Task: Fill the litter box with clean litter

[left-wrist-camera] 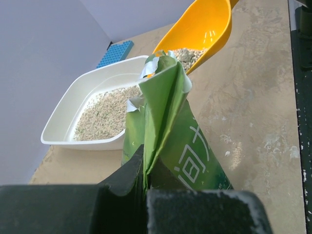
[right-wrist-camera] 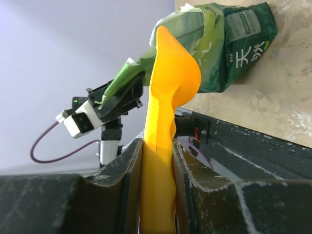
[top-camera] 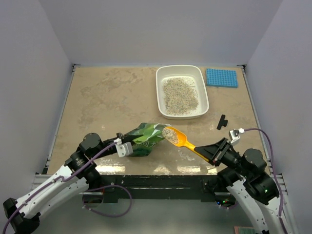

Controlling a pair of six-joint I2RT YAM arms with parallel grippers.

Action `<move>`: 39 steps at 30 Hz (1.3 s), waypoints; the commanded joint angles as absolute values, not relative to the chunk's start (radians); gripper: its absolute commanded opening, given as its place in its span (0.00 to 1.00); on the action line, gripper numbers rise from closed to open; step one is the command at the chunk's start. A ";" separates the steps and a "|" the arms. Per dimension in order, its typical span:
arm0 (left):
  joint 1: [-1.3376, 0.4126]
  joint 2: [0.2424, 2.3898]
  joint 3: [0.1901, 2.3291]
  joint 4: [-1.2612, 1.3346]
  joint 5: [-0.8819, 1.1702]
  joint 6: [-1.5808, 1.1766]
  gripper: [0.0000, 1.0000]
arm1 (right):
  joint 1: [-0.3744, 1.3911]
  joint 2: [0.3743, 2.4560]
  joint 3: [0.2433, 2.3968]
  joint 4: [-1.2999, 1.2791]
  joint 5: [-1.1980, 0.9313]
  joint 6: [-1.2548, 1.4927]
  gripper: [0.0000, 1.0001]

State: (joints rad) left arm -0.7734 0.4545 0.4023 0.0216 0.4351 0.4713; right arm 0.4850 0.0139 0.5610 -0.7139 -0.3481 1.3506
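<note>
1. The litter box sits on the far right part of the tabletop, its long side running away from the arms. It is a white tray with rounded corners and a raised rim.
2. Clean litter lies inside it as a beige-grey speckled layer. It covers most of the floor, and the white walls stand bare above it.
3. A second, smaller heap of the same granules rests in the bowl of an orange-yellow scoop. This scoop is well apart from the box, nearer the arms.
4. The scoop's bowl is at the open mouth of a crinkly green bag. Its handle slants back toward the right arm. From the left wrist view the bowl shows just behind the bag's torn top edge; I cannot tell whether the two touch.
5. The bag lies near the front edge of the tabletop, left of the scoop, with its mouth raised and turned toward the scoop. White printed characters show on its side.
6. The right hand pinches the scoop's handle, one finger pressed flat against each side of the orange plastic.
7. The left hand is pressed together on a fold of the bag's green foil, at the end away from the scoop.
8. A flat blue studded mat lies just beside the box, off its far right corner.
9. A small black part lies on the tabletop between the box and the right arm.
</note>
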 commanded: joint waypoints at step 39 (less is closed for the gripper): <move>-0.775 0.422 0.417 0.169 0.291 0.460 0.00 | 0.485 1.282 0.886 -0.053 0.357 0.761 0.00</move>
State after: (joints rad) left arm -0.7738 0.4473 0.3962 0.0425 0.2955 0.4629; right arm 0.4850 1.1809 0.6956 -0.0383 0.2867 1.0664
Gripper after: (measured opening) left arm 0.015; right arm 0.295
